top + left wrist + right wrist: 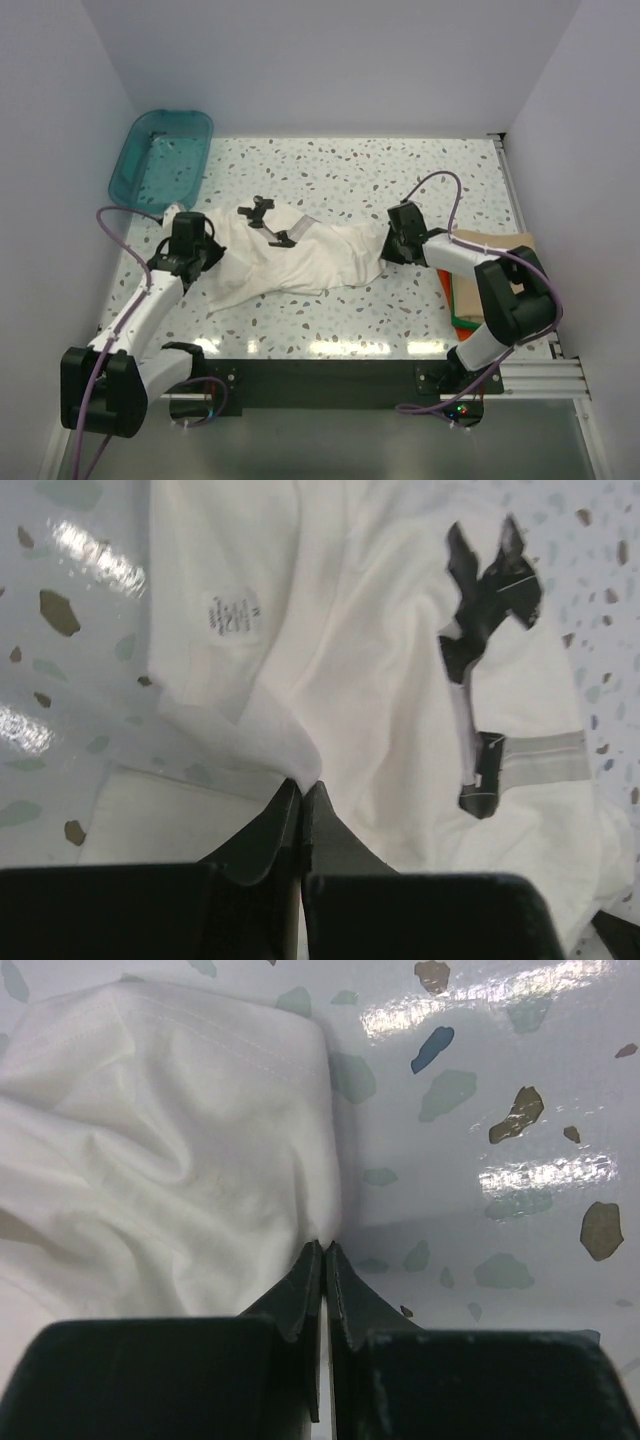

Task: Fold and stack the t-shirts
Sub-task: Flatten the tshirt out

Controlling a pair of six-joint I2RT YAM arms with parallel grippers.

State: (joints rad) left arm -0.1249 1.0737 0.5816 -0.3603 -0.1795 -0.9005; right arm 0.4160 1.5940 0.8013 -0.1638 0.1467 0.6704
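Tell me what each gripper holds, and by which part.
Both pinch the white shirt: left gripper at a fold near its label, right gripper at the opposite end's edge.

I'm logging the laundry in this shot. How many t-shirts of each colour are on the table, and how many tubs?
Off-white t-shirt: 1
Tan t-shirt: 1
Orange-red t-shirt: 1
Green t-shirt: 1
Teal tub: 1
Total: 5
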